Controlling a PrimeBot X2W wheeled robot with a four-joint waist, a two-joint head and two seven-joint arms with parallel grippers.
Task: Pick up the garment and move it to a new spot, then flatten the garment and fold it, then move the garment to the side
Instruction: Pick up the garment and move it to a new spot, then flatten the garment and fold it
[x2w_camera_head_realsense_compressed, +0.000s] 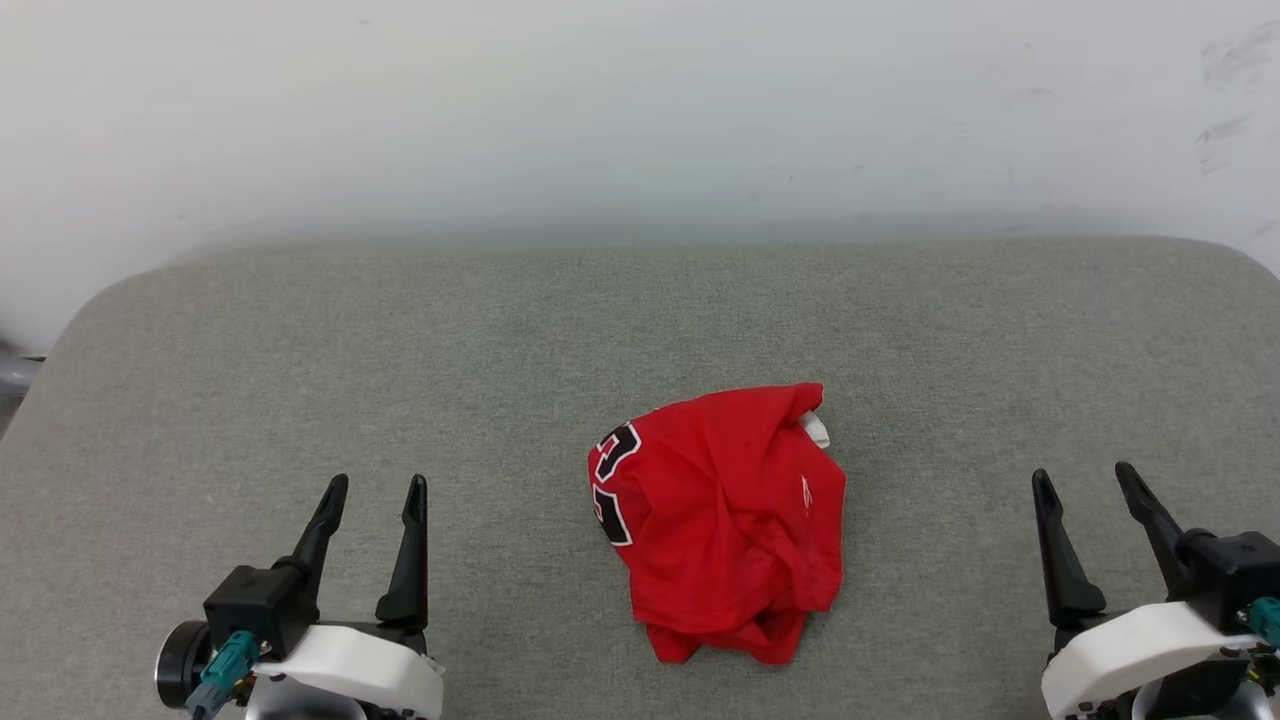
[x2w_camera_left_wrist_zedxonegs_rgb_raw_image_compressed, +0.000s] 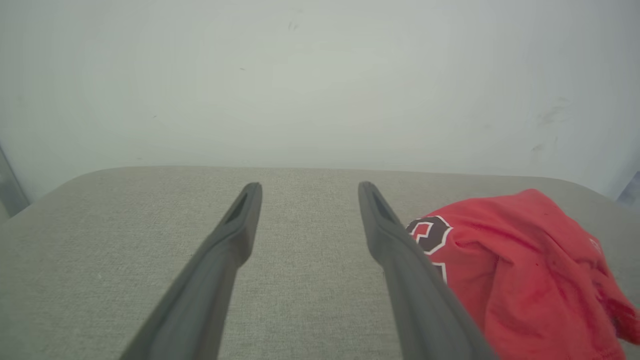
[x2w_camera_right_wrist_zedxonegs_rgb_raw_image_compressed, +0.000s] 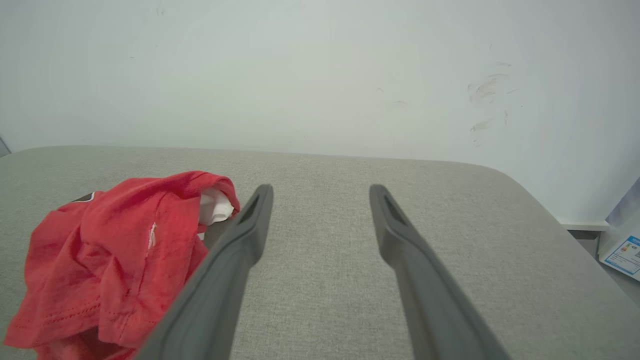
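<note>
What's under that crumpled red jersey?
The garment lies bunched on the grey cushion; bare cushion shows all around it. White inner cloth peeks out at its far right corner. Anything beneath the folds is hidden.

I'm seeing bright, soft, even light on all 3 feeds; only faint shadow rims the crumpled bright red jersey (x2w_camera_head_realsense_compressed: 730, 520). Wrist feeds bow the grey woven-fabric surface (x2w_camera_left_wrist_zedxonegs_rgb_raw_image_compressed: 310, 280) at the corners.

Garment (x2w_camera_head_realsense_compressed: 725, 520) on cushion (x2w_camera_head_realsense_compressed: 400, 340), between grippers.
</note>
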